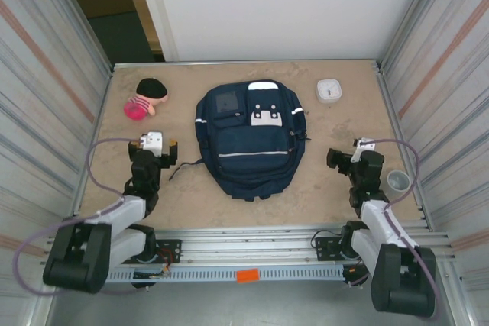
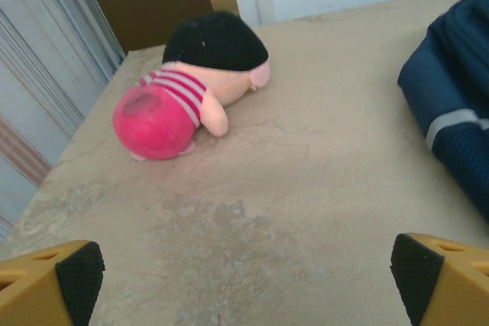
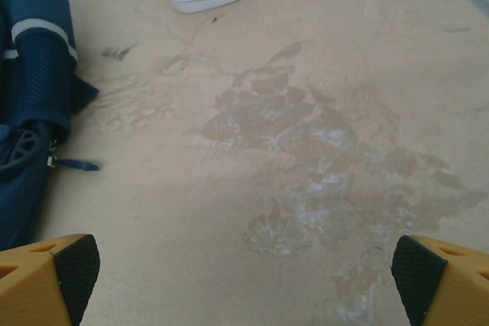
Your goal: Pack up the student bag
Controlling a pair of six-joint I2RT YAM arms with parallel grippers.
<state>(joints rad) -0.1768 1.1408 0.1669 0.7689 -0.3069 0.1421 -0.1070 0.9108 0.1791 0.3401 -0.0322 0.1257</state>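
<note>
1. Left gripper [image 2: 244, 284] spread wide, nothing between its pads; right gripper [image 3: 244, 276] likewise.
2. Student bag [image 1: 250, 143] lies flat at top-view centre: navy fabric, white stripes, white front patch.

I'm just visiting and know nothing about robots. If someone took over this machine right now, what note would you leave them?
Left gripper: open, empty, low over the table, facing the plush doll at far left.
Right gripper: open, empty, over bare tabletop right of the bag, with the small white box ahead of it.
Student bag: lying flat mid-table, front up; it looks closed.
Grey cup: near the right edge.
Done: nothing packed, by the look of it.
Left: probably open the bag and put the loose things in.
</note>
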